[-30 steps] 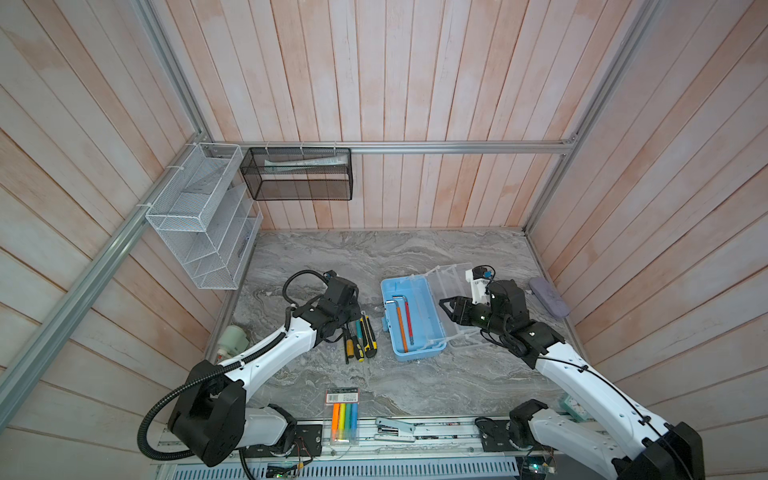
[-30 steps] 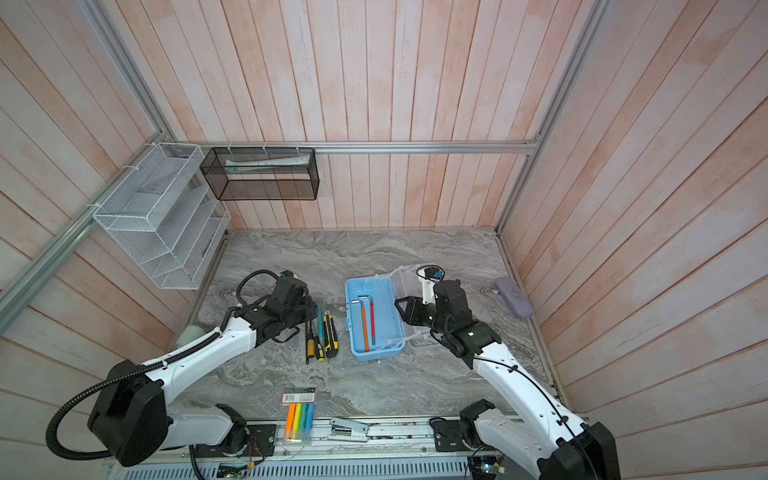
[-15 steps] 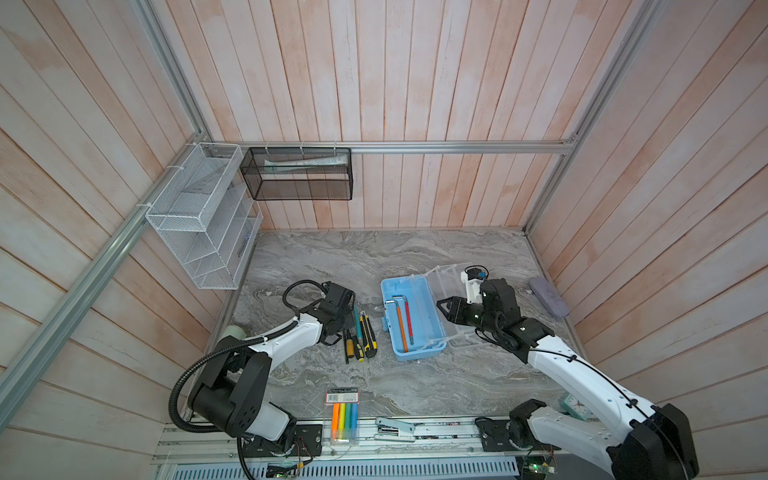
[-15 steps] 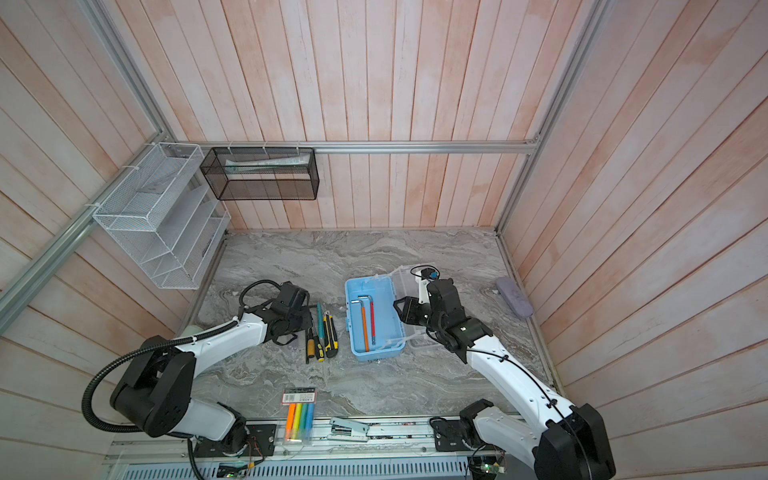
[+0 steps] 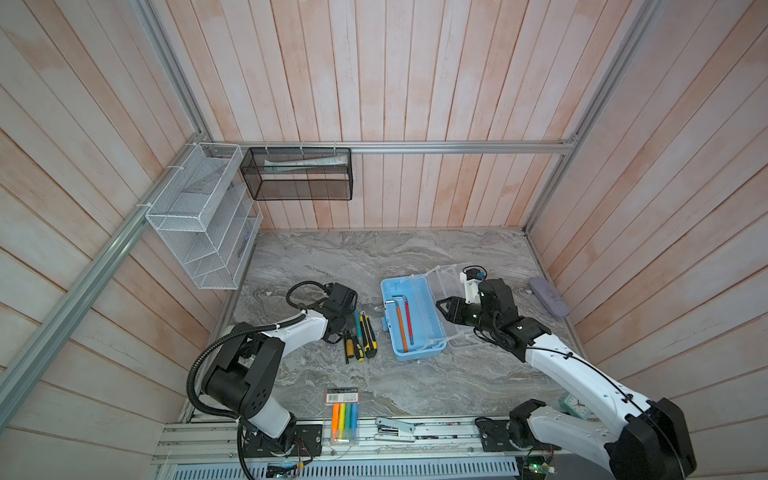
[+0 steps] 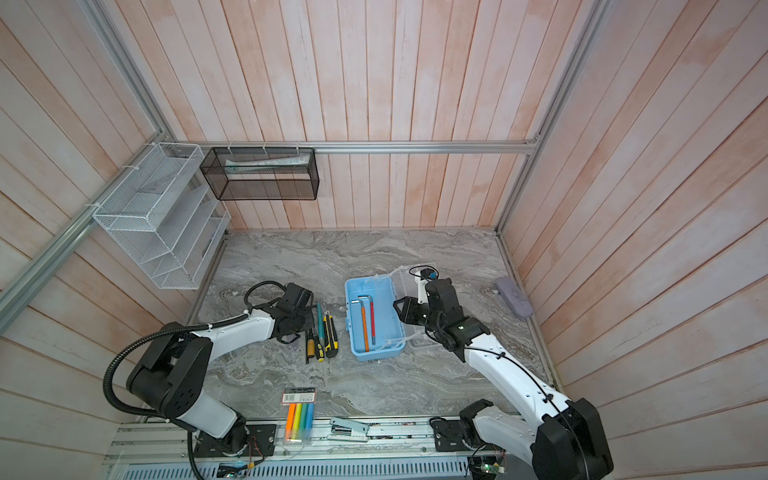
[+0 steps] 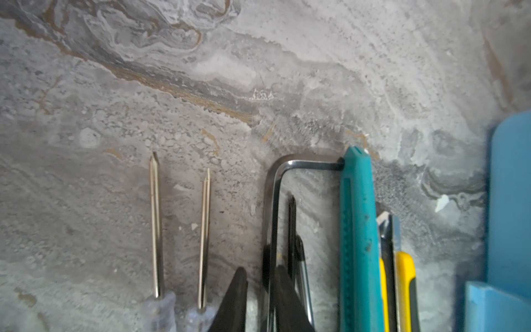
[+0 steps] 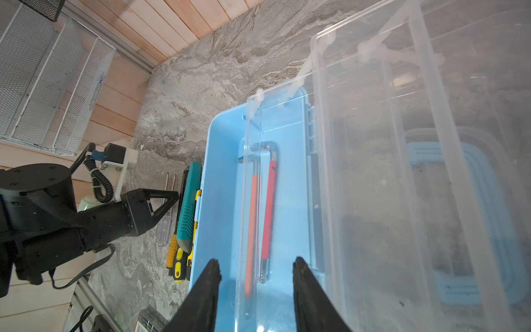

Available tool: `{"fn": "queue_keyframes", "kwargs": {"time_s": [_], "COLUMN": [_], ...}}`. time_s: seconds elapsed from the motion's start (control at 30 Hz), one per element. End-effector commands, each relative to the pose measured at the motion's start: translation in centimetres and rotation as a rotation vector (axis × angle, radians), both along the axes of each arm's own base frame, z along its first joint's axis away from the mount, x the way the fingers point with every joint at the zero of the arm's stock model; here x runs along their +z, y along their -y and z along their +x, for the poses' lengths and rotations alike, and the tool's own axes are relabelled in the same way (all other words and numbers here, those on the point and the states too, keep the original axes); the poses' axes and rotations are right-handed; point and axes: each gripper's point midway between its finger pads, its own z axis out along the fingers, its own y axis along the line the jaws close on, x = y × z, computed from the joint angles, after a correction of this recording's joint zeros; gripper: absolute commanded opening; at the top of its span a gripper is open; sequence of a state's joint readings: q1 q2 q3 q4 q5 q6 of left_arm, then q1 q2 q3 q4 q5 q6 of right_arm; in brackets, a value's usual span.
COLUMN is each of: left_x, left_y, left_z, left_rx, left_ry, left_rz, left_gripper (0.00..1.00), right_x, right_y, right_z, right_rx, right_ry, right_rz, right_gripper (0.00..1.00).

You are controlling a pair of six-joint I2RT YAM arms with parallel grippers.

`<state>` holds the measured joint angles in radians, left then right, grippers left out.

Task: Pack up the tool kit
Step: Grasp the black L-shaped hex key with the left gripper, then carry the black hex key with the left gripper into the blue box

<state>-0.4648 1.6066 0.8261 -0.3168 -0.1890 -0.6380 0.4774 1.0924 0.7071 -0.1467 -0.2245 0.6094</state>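
A grey marbled desk fills a wood-panelled booth. The tool kit sits mid-desk, open, with its clear lid folded out to the right. The right gripper hangs over the kit's right side, jaws apart on either side of one wall of the clear inner tray. The left gripper is just left of the kit among loose tools. Its jaws narrowly straddle a black hex key; whether they pinch it I cannot tell. In both top views its tips are hidden under the wrist. Since a second ago the left elbow has swung inward, and the kit has not moved.
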Motion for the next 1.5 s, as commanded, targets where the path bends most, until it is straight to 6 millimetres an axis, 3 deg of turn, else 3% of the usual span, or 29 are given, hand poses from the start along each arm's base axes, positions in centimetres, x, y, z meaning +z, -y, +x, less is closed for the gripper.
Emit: {"fn": "queue_keyframes", "kwargs": {"time_s": [0.0,0.27,0.57,0.7,0.83,1.1,1.3,1.47], "left_x": [0.3,-0.9,-1.7,-1.1,1.4,9.5,15.4,17.0], "left_y": [0.1,-0.3,-0.7,-0.7,-0.6,0.8,6.6,12.1], "left_z": [1.4,1.1,0.6,0.6,0.8,0.5,0.8,2.3], "left_rx": [0.006,0.015,0.019,0.011,-0.008,-0.042,-0.120,-0.185], "left_ry": [0.029,-0.004,-0.029,-0.019,0.022,0.158,0.272,0.302], "left_rz": [0.013,0.040,0.061,0.065,0.052,-0.081,-0.292,-0.396], "left_gripper": [0.21,0.19,0.01,0.00,0.00,0.00,0.00,0.00], "right_x": [-0.5,-1.0,-1.4,-1.4,-1.2,-0.7,-0.4,-0.1], "right_y": [-0.1,0.1,0.1,0.1,0.1,0.1,0.0,0.1], "right_z": [0.1,0.2,0.1,0.0,0.1,0.1,0.3,0.4], "right_rx": [-0.007,-0.013,-0.008,-0.008,-0.006,-0.010,-0.009,-0.010], "right_ry": [0.000,-0.005,-0.006,-0.004,-0.001,0.009,0.014,0.014], "right_rz": [-0.005,-0.013,-0.014,-0.011,0.000,0.019,0.035,0.040], "right_gripper": [0.42,0.41,0.42,0.42,0.41,0.41,0.41,0.41]}}
